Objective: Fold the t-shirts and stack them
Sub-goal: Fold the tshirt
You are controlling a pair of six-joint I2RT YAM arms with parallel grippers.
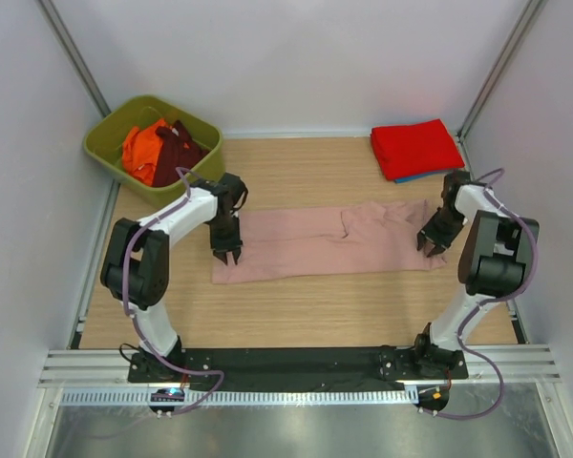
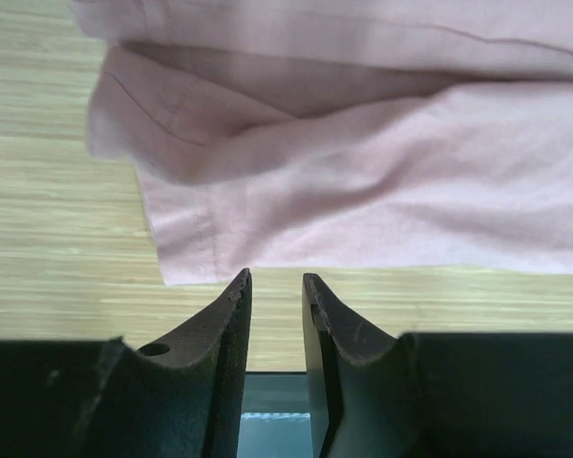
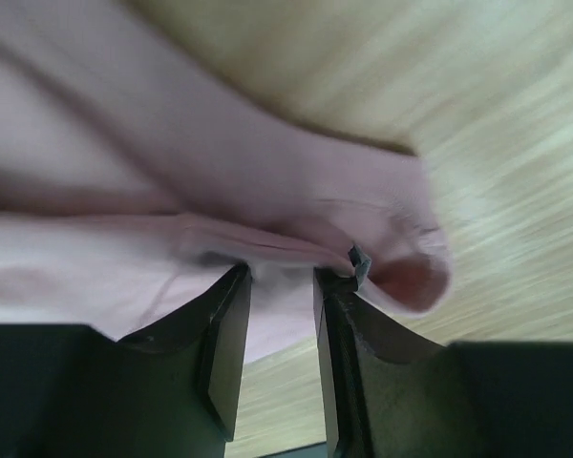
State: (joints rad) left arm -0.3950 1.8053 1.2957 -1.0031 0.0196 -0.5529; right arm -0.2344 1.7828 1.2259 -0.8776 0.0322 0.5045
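Top external shows the pink t-shirt as a long strip across the table; left gripper (fingers parted, empty) hangs at its left end, right gripper likewise parted over the other. Uneven pinches could skew the fold.

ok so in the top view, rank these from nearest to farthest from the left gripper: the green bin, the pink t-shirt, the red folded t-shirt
From the left gripper:
1. pink t-shirt, spread mid-table, its left end right beside the gripper.
2. green bin, in the back left corner.
3. red folded t-shirt, in the back right corner, clearly farthest.
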